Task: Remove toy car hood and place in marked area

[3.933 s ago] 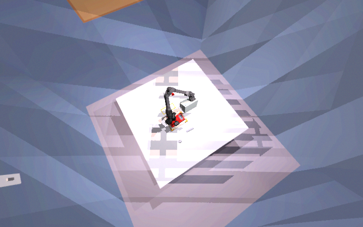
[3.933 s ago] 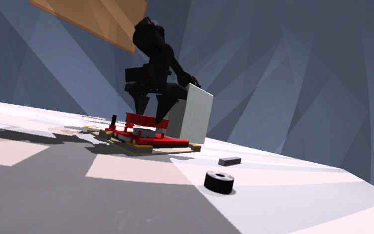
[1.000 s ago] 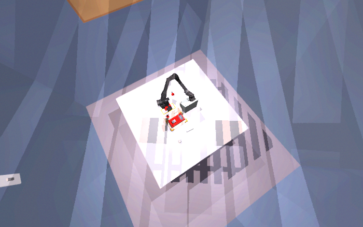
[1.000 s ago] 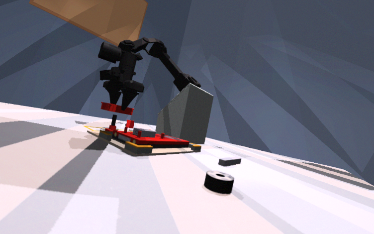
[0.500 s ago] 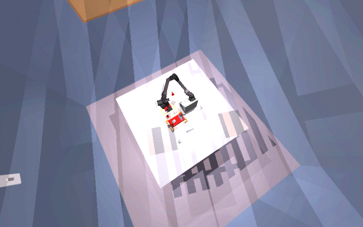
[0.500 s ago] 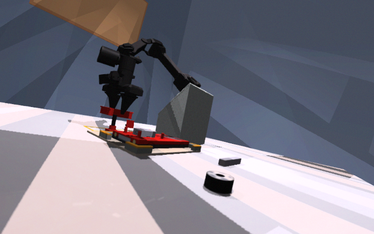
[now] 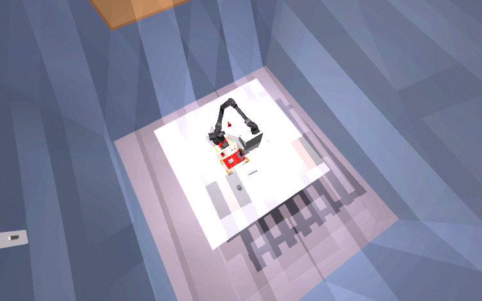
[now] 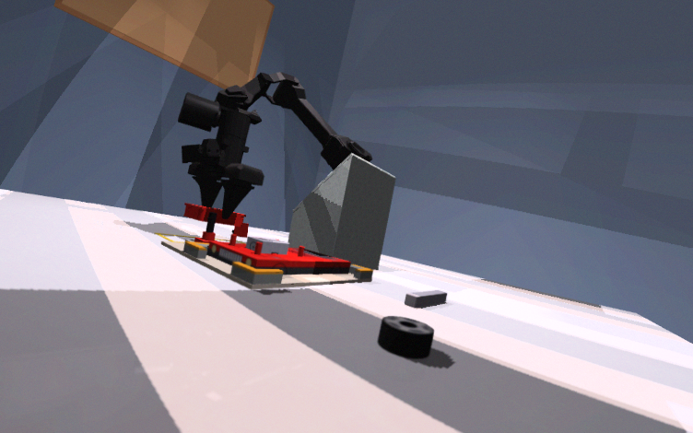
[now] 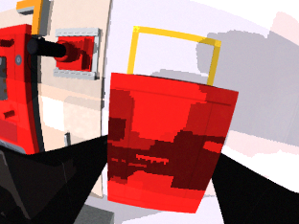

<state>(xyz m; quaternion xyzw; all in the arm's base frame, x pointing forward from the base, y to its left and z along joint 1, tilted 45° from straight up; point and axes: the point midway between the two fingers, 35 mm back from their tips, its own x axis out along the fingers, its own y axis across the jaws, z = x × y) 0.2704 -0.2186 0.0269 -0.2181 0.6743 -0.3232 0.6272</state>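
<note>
The hood, a flat red panel (image 7: 222, 143) (image 8: 193, 210) (image 9: 144, 110), is between my fingers and off the car. My gripper (image 8: 217, 211) (image 9: 162, 148) points down and is shut on it, one black finger at each side. The hood hangs low above the table. The marked area, a yellow outline (image 7: 216, 148) (image 8: 164, 238) (image 9: 177, 36), lies below it; in the wrist view its far part shows beyond the hood's edge, and the rest is hidden. The toy car (image 7: 236, 159) (image 8: 306, 263) (image 9: 21, 96), red, sits beside it on the beige board (image 9: 74, 115).
A black upright handle (image 8: 210, 224) (image 9: 50, 48) on a red base stands on the board near the hood. A grey wedge-shaped box (image 7: 252, 142) (image 8: 365, 214) stands beside the car. A black wheel (image 7: 239, 187) (image 8: 405, 339) and a small bar (image 7: 252, 171) (image 8: 425, 298) lie in front.
</note>
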